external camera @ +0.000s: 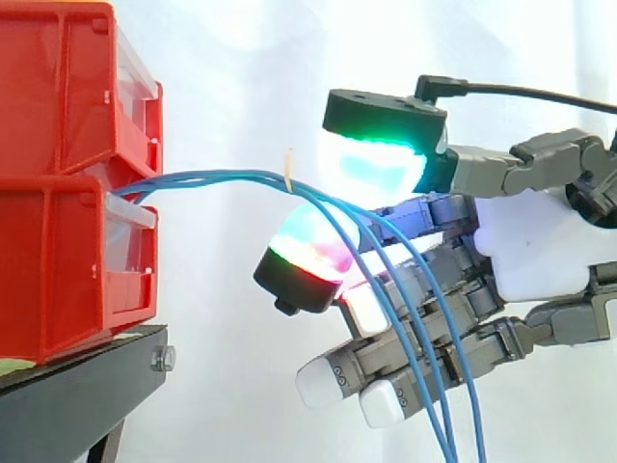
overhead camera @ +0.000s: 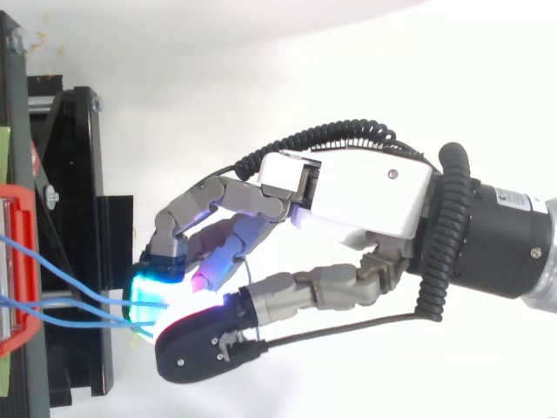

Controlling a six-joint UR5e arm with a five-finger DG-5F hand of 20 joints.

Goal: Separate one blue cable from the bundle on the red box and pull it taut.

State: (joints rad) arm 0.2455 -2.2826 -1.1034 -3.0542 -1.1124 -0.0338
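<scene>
Where the stacked red bins sit at the left on their black stand, the hand reaches in from the right, two glowing pads pinched on the blue cables. These leave the bins' front, run right to the pinch (a small tan tie binds them just before it), then droop down across the other fingers.

blue cables: lower ends cut by bottom edge | red bins: cut by left edge
</scene>
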